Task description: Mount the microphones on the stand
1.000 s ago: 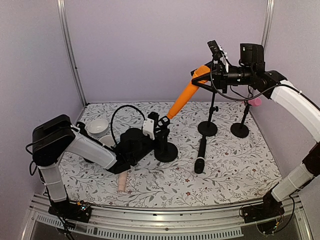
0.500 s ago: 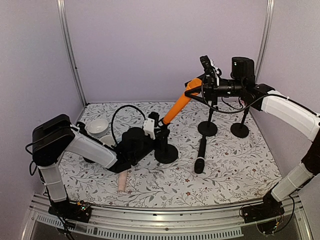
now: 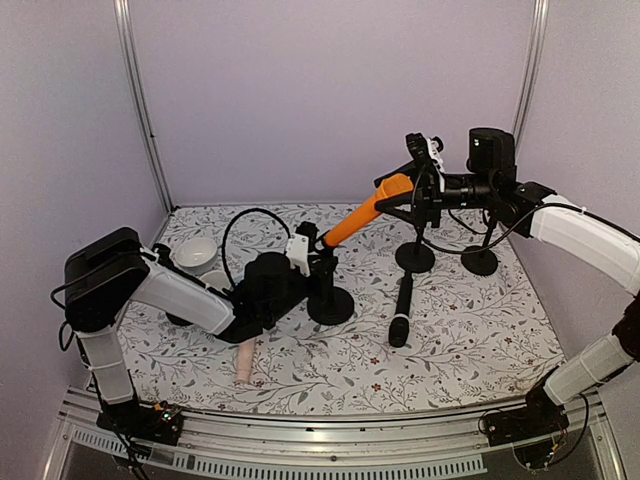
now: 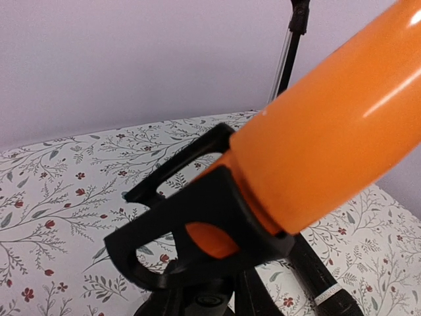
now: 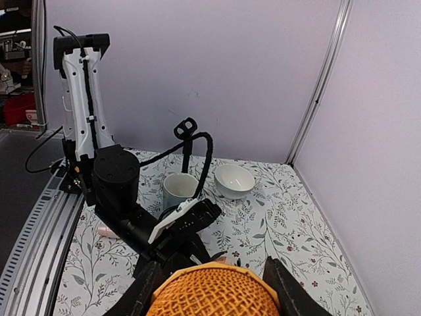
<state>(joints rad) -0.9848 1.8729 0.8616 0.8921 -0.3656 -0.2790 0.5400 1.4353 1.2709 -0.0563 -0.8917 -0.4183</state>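
White, flower-printed top on the bench (image 3: 470, 340), purple walls around it. Left arm lies low across the bench, and its hand (image 3: 314, 264) is closed tight at the post of the short black stand (image 3: 330, 303). We can't tell whether it actually grips the post.

Right arm reaches in from the right. Its hand (image 3: 408, 190) is partly closed around the mesh head of the orange microphone (image 3: 362, 213), a finger on each side in the right wrist view. This mic slants down to the left, its tail end sitting in the short stand's clip (image 4: 197, 224).

Two taller stands are at back right (image 3: 416, 255) (image 3: 480, 260).

Black microphone (image 3: 402, 310) lies flat on the bench, between the short stand and the taller ones. Pale pink microphone (image 3: 243, 362) lies flat near the front, just beside the left arm.

White bowl (image 3: 194, 254) and mug (image 5: 179, 187) sit back left.
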